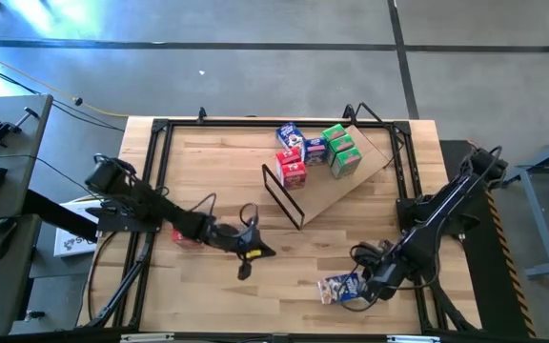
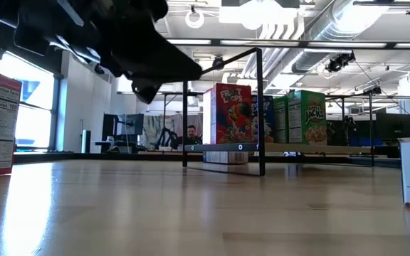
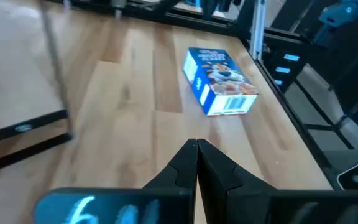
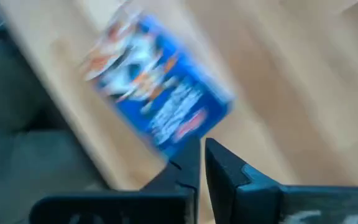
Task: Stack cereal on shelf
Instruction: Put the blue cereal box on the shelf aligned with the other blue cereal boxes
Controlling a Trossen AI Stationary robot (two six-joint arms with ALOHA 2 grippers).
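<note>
Right wrist view is motion-blurred: blue cereal box (image 4: 157,93) readable only as a blue smear just ahead of the right pincer (image 4: 202,163), fingers pressed together, empty. High view puts that box (image 1: 339,288) lying flat lower right of frame, near the tabletop (image 1: 284,272) front edge. Left pincer (image 1: 247,250) lower centre, also pressed together, nothing held. A red box (image 1: 185,236) is mostly hidden under the left arm. Shelf (image 1: 336,186) upper centre carries five or so boxes (image 1: 317,152); blue ones partly hidden in low view behind the Froot Loops box (image 2: 227,114)
</note>
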